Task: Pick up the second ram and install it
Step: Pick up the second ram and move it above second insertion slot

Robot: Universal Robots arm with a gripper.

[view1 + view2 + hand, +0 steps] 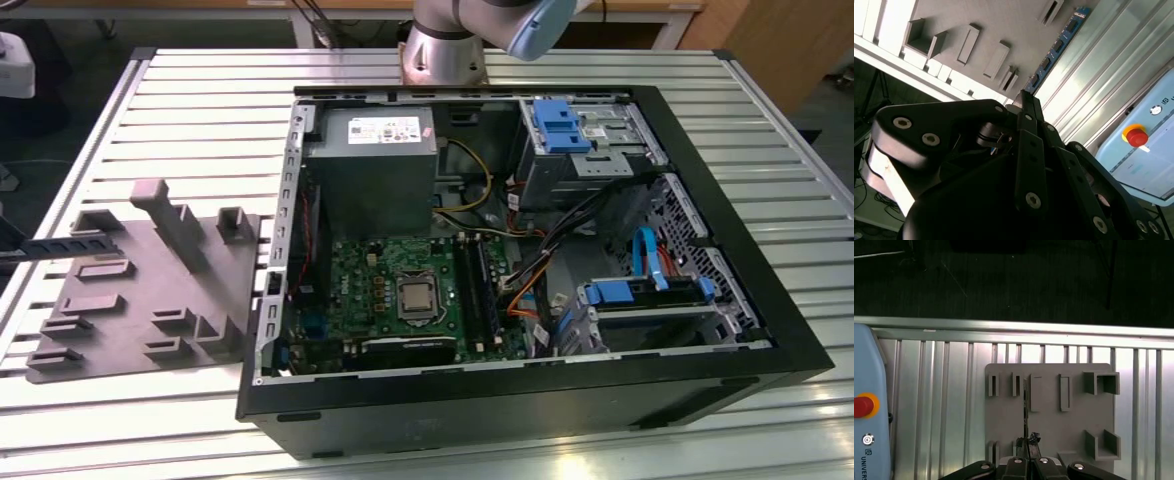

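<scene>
The second ram (1054,50) is a thin dark board with black chips. It sticks out from the tips of my gripper (1026,97), which is shut on one end of it. In the first wrist view I see the ram (1025,405) edge-on over the grey fixture plate (1049,430), between the plate's slots, with my gripper (1027,444) clamped on it. In the exterior view the ram (67,243) lies level above the plate (134,290) at the far left. The open computer case (534,400) holds the motherboard (387,290), whose long black slots (475,290) sit beside the processor.
A light blue pendant (866,440) with a red stop button (1135,136) lies on the slatted metal table (200,100) near the plate. The table edge (1014,325) runs just past the plate. Cables, drive bays and the power supply (374,160) crowd the case.
</scene>
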